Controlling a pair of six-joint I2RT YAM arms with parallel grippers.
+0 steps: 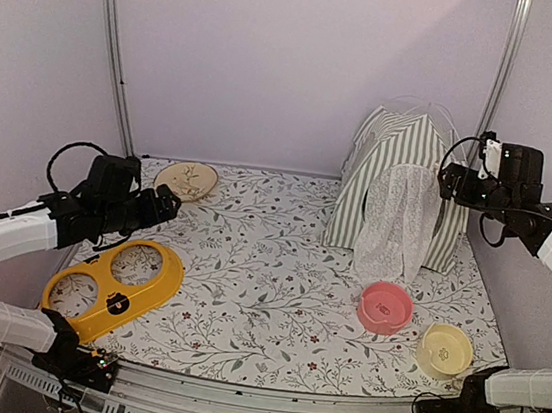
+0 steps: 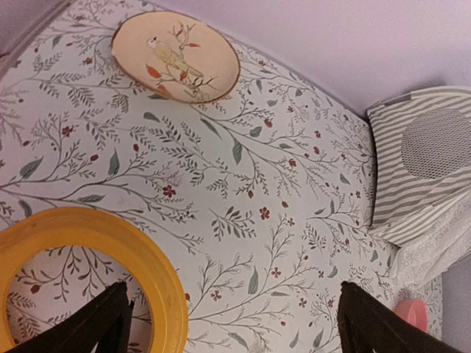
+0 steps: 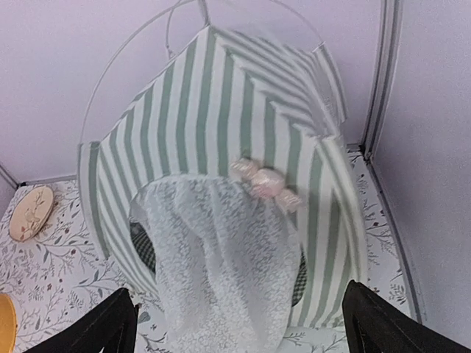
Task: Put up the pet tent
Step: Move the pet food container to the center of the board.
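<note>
Over on the left, the left gripper (image 1: 161,202) hovers above the floral cloth (image 1: 276,287). Its fingers are spread wide with nothing between them. It sits just past the yellow two-ring bowl stand (image 1: 113,289) and near the bird-painted plate (image 1: 186,180).

Further right, the pet tent (image 1: 401,172) stands upright in the far right corner, its striped walls taut and a lace curtain (image 1: 398,222) draped over the doorway. The right gripper (image 1: 452,183) hangs near the tent's right side, fingers likewise apart and gripping nothing. It looks clear of the fabric.

To my eye the tent is up, and the job now is to leave it alone. That right arm should draw away from the fabric and keep well off the lace, so nothing snags and tips the tent. A pink bowl (image 1: 385,308) and a cream bowl (image 1: 445,349) sit in front.
</note>
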